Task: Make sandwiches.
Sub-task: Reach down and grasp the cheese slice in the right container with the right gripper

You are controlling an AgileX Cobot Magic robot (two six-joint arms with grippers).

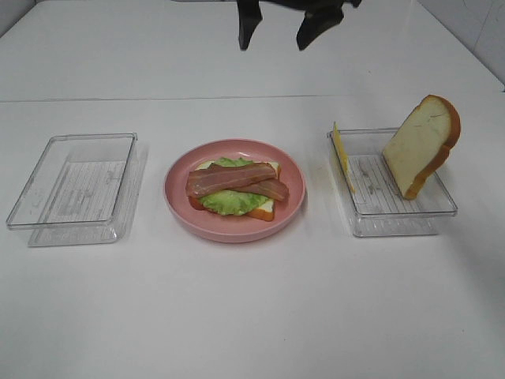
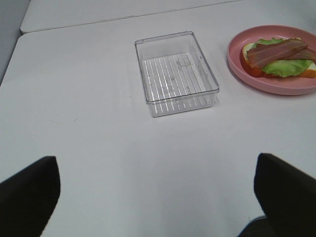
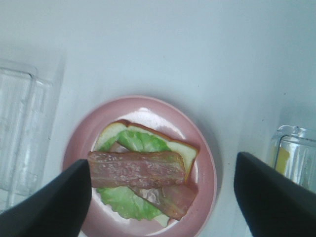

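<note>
Your right gripper (image 1: 282, 31), jaws apart, hangs upper centre; the thin cheese slice (image 1: 341, 154), leaning at right, could topple as you pinch it.

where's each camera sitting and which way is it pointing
Exterior high: mounted high, looking down across the table at the pink plate between the empty tray and the bread tray; the open right gripper shows at the top edge.
Left wrist: on the left arm, looking slantwise over the open left gripper at the empty tray.
Right wrist: above the plate, facing straight down between its fingers at the sandwich.
All three share the plate.
</note>
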